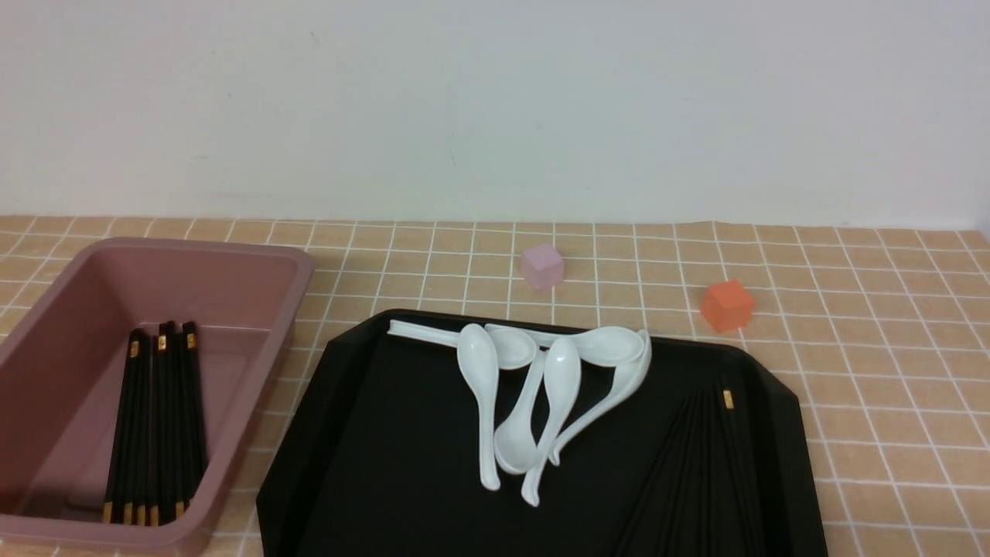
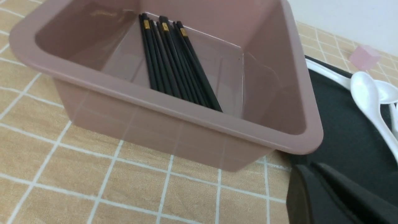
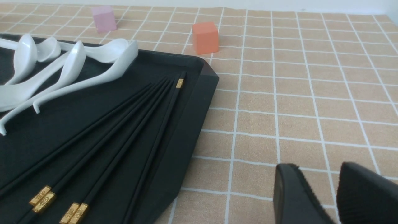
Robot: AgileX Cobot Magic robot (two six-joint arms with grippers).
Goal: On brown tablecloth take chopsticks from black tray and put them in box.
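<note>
Several chopsticks (image 1: pixel 155 433) are already seen lying in the box (image 1: pixel 255 267), which is set on the brown tablecloth (image 1: pixel 889 348) just left of the black tray (image 1: pixel 371 433). More chopsticks (image 3: pixel 124 137) are left fanned out along the right side of the tray, so the task is judged roughly half done, with that bundle yet to be carried over. White spoons (image 1: pixel 534 387) are piled toward the tray's far edge; beyond them a pink cube (image 1: pixel 542 266) and an orange cube (image 1: pixel 727 305) are set on the cloth.

Neither arm is shown in the front view. The left pincer (image 2: pixel 314 186) is seen pressed together and empty, near the box's corner. The right pincer (image 3: pixel 323 193) is held apart slightly, gripping nothing, over bare cloth beside the tray. The remaining sticks cannot be counted exactly: black on black, they are cut off at the near edge.
</note>
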